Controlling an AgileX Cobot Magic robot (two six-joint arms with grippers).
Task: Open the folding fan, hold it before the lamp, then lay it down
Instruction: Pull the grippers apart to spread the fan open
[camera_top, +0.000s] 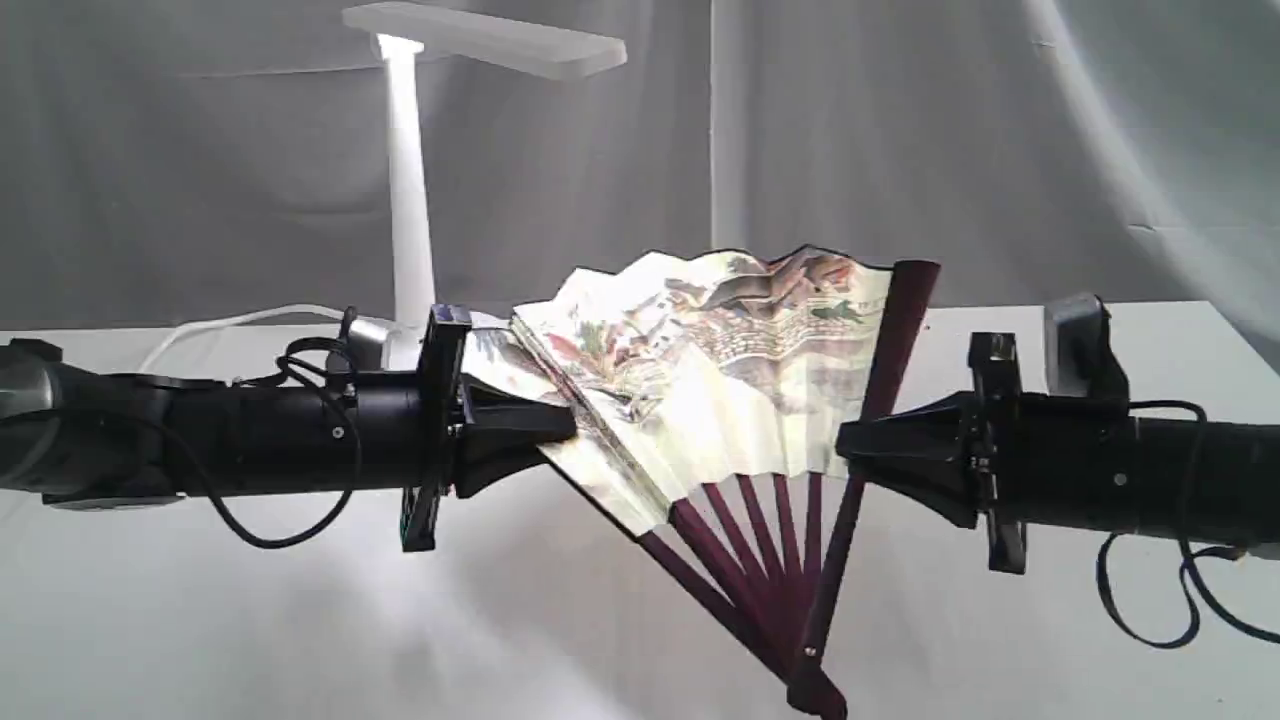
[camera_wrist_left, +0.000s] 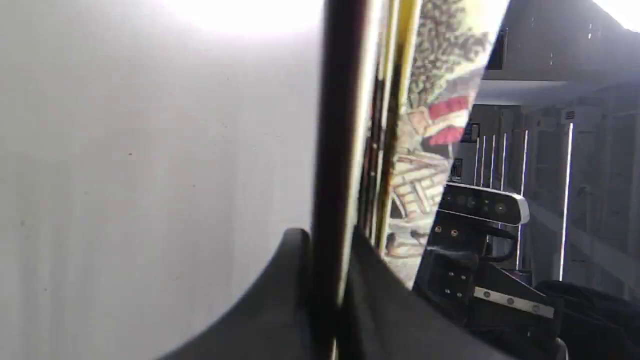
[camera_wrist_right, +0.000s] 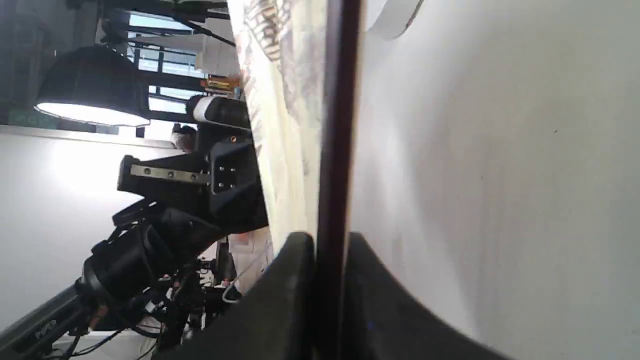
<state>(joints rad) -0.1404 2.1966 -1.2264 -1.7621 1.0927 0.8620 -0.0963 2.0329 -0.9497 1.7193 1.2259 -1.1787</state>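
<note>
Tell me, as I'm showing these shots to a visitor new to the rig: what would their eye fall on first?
The painted folding fan, spread partway and held upright at the centre of the exterior view. The left gripper is shut on its left edge and the right gripper on its dark right edge, one reaching in from each side. Behind, at the left, rises the white lamp.

1. The tabletop (camera_top: 1050, 640) is a plain white surface that spans the lower part of the exterior view, with soft grey shadows across it.
2. The lamp (camera_top: 405, 180) stands upright on it toward the back left, its base mostly hidden.
3. A white cord (camera_top: 230, 322) lies on the tabletop and curves leftward from the lamp's foot.
4. Whether the lowest tip of the folding fan (camera_top: 720, 360) touches the tabletop cannot be told.
</note>
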